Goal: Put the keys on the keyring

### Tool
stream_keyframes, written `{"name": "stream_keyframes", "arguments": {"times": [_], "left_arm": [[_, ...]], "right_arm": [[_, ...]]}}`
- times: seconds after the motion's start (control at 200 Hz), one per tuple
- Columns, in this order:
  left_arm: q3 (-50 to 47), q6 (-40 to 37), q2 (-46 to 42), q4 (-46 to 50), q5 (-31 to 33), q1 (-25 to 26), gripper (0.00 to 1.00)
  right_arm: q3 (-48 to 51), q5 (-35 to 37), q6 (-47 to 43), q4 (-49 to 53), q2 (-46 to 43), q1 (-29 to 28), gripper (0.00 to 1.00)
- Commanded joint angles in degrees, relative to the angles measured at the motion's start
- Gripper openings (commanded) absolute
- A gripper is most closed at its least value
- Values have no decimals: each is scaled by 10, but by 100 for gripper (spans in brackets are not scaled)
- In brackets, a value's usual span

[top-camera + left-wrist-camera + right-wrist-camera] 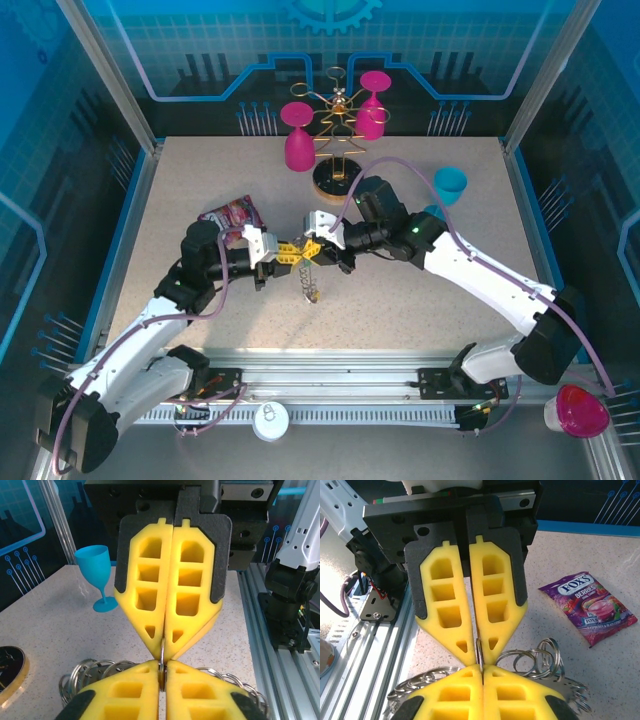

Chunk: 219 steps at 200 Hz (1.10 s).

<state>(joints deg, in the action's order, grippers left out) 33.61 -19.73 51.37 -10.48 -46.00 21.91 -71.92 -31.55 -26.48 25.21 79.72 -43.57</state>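
My two grippers meet tip to tip above the middle of the table. My left gripper (284, 251) (162, 667) and my right gripper (312, 248) (482, 669) are both shut on the keyring (162, 652) (478, 651), a thin grey metal loop seen edge-on. It is pinched between the two pairs of yellow fingertips. A bunch of silver split rings (540, 657) (82, 672) hangs from it, in the air above the table (310, 288). The keys with coloured heads hang in the bunch.
A purple candy bag (232, 215) (590, 605) lies just behind the left gripper. A blue goblet (450, 185) (97, 575) stands at the back right. The gold glass rack (338, 130) with two pink glasses stands at the back centre on its round wooden base (10, 672).
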Motion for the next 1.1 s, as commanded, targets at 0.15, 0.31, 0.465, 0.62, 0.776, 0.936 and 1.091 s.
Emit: {"name": "stream_keyframes", "arguments": {"times": [0.15, 0.31, 0.465, 0.62, 0.776, 0.936, 1.091], "left_arm": [[19, -16, -3, -18, -5, 2, 0], [12, -36, -18, -1, 34, 2, 0], [10, -59, -32, 37, 49, 2, 0], [7, -59, -35, 42, 47, 2, 0], [10, -59, -31, 43, 45, 2, 0], [13, -61, -30, 49, 44, 2, 0], [14, -61, -29, 49, 45, 2, 0]], "right_arm": [[-32, -41, -15, 35, 13, -20, 0], [-2, 19, 18, -11, -17, -10, 24], [70, 40, 77, -109, -85, 28, 41], [47, 48, 32, -36, -73, 14, 38], [22, 55, 18, -29, -38, -12, 33], [2, 51, 12, -32, -11, -20, 28], [-5, 49, 6, -26, 0, -24, 17]]}}
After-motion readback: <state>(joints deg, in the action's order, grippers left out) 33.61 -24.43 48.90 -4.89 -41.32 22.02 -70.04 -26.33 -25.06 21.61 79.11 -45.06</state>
